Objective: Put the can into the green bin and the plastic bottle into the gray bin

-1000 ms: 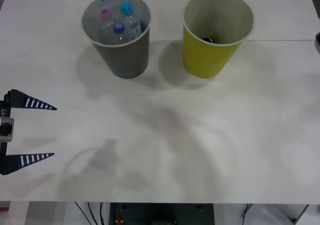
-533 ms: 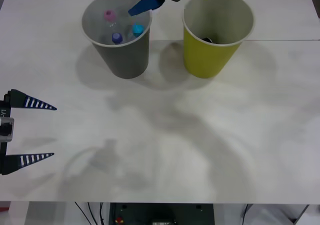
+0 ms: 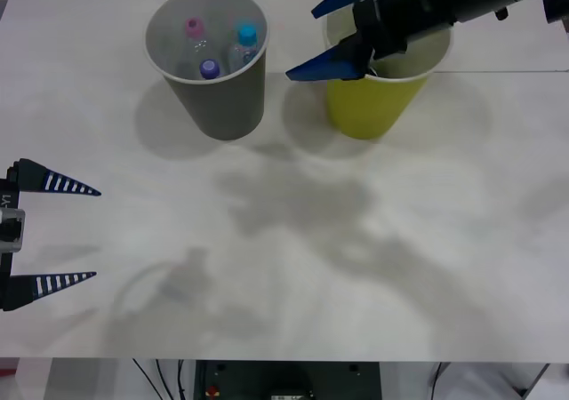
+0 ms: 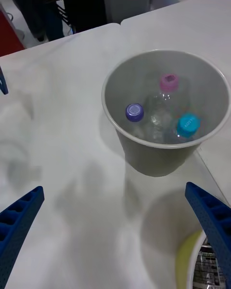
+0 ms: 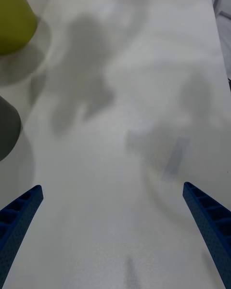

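The plastic bottle (image 3: 193, 32) stood inside the gray bin (image 3: 212, 98) (beside two other bottles). The right pincer (image 3: 331, 37) hung released over the green bin (image 3: 369, 102); the left pincer (image 3: 53, 233) waited released at the surface (image 3: 293, 258) edge.

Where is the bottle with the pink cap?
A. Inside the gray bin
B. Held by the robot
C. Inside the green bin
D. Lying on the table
A: the pink-capped bottle stands inside the gray bin beside two other bottles.
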Controlling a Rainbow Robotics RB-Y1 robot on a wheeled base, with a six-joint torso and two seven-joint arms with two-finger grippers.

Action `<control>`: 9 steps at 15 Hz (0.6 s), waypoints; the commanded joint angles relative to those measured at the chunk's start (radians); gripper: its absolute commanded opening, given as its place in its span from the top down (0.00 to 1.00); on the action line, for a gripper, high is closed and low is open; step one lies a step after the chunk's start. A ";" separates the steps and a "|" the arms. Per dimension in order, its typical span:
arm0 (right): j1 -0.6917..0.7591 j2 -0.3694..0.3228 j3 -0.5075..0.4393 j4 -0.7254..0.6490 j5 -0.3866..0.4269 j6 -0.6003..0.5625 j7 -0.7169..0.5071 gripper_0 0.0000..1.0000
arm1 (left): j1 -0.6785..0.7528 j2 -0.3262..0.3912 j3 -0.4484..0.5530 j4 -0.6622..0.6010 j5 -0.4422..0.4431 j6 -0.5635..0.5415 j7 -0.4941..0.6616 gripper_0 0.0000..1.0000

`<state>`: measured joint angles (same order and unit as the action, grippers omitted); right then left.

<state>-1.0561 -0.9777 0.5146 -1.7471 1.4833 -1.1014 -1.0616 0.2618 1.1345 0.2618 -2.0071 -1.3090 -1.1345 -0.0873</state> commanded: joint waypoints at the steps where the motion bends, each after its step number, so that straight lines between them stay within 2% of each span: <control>1: 0.136 -0.041 -0.082 -0.075 -0.026 -0.002 0.117 0.00 | 0.000 0.000 0.000 0.000 0.000 0.000 0.000 0.00; 4: 0.272 -0.072 -0.174 -0.137 -0.051 -0.011 0.241 0.00 | 0.000 0.000 0.000 0.000 0.000 0.000 0.000 0.00; 7: 0.403 -0.064 -0.304 -0.166 -0.055 -0.084 0.358 0.00 | 0.000 0.000 0.000 0.000 0.000 0.000 0.000 0.00; 9: 0.492 -0.061 -0.381 -0.167 -0.090 -0.140 0.445 0.00 | 0.000 0.000 0.000 0.000 0.000 0.000 0.000 0.00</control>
<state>-0.5949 -1.0393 0.1594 -1.9143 1.4065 -1.2217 -0.6490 0.2618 1.1345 0.2618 -2.0071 -1.3090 -1.1345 -0.0873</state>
